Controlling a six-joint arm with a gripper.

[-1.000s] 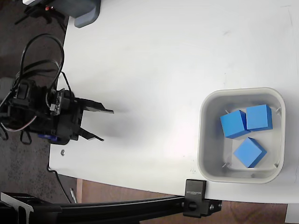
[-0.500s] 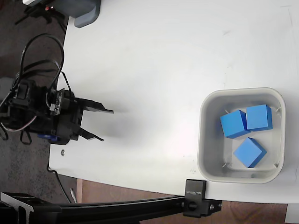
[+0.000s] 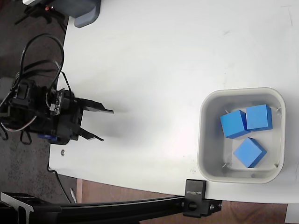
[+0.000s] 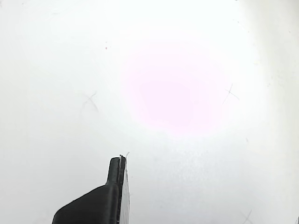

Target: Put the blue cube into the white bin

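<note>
Over on the left of the tabletop (image 3: pixel 154 60), our pincer (image 3: pixel 107 125) is spread and empty; three cubes (image 3: pixel 233 124) sit inside the white bin (image 3: pixel 204 140), so we need no grab.

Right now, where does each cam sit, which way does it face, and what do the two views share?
Fixed view: overhead, looking straight down on the white table; the white bin with three blue cubes sits at right, the open, empty gripper and cabled arm at the left edge.
Wrist view: rides on the gripper, faces down at bare tabletop; only one black fingertip shows at the bottom.
Shared: the table surface and the gripper; bin and cubes are absent from the wrist view.
</note>
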